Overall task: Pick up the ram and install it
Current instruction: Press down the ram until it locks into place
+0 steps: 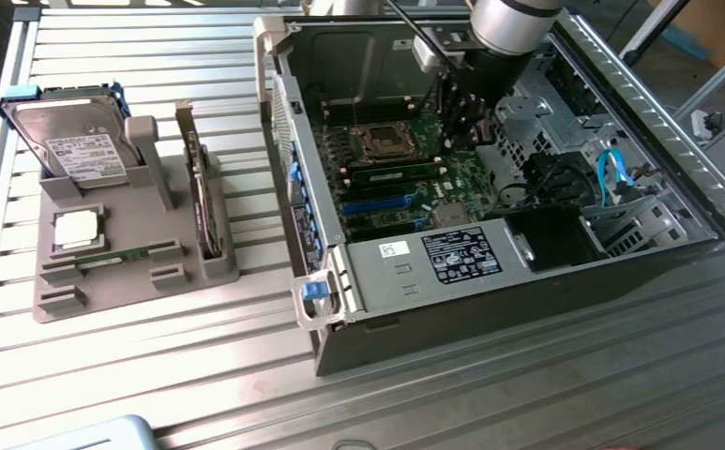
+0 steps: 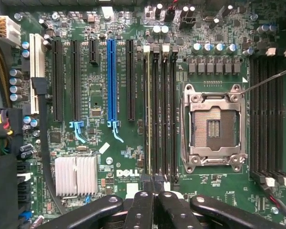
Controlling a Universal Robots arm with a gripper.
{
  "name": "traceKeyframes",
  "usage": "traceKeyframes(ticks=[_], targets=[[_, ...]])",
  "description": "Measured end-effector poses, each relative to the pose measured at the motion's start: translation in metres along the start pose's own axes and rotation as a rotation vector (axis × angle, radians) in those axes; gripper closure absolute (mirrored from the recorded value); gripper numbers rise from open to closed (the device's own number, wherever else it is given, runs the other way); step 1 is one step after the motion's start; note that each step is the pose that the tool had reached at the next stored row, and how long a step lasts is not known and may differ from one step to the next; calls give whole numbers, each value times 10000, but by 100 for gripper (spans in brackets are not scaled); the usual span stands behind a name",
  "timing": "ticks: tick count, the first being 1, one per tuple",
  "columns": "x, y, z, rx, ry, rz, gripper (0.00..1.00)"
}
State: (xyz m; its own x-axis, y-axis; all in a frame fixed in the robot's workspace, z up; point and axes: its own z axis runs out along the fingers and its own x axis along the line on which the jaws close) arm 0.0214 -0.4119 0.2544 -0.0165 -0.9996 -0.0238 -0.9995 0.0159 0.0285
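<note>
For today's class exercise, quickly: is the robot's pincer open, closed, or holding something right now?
Pincer: closed, fingertips together, nothing visibly held; it hangs over the memory slots.

The white word DELL (image 2: 125, 172) is printed on the green motherboard (image 2: 100, 95), just beside the silver heatsink (image 2: 76, 175); the fine print under it is too small to read. In the exterior view, at about five o'clock from the processor socket (image 1: 377, 141), a black label (image 1: 466, 255) and a white sticker (image 1: 394, 249) sit on the power supply (image 1: 387, 281), their print illegible, as is the hard drive label (image 1: 84, 155).
</note>
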Motion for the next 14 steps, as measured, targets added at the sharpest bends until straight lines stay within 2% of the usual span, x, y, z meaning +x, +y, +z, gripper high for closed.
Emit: traceKeyframes(ticks=[3, 14], targets=[[2, -2, 69, 0, 0, 0, 89], [2, -18, 86, 0, -1, 0, 89]])
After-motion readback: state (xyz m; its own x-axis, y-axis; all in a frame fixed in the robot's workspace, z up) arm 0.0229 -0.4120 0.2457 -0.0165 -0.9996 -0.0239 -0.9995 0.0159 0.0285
